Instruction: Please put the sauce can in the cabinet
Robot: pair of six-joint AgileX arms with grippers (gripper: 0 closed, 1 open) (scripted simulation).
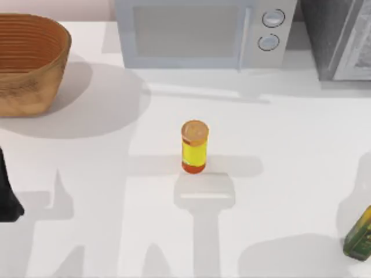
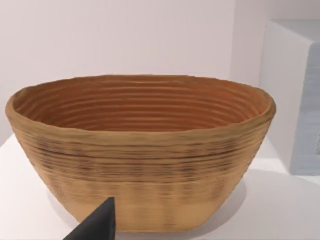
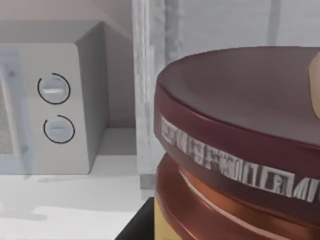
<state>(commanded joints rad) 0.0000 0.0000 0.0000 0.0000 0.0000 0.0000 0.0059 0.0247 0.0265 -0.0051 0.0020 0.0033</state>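
Maroon-lidded sauce can [image 3: 240, 145] looms right against the right wrist camera, facing the grey cabinet [image 1: 339, 37] at the far right; whether the right hand pinches it I cannot tell. White counter [image 1: 278, 127] lies broad around a yellow bottle [image 1: 194, 147], microwave [image 1: 203, 32] far, basket [image 1: 29, 61] far left.

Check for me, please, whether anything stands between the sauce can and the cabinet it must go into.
Nothing visible does. In the right wrist view the sauce can sits close up with the cabinet right behind it and only table between; the microwave stands off to the cabinet's side.
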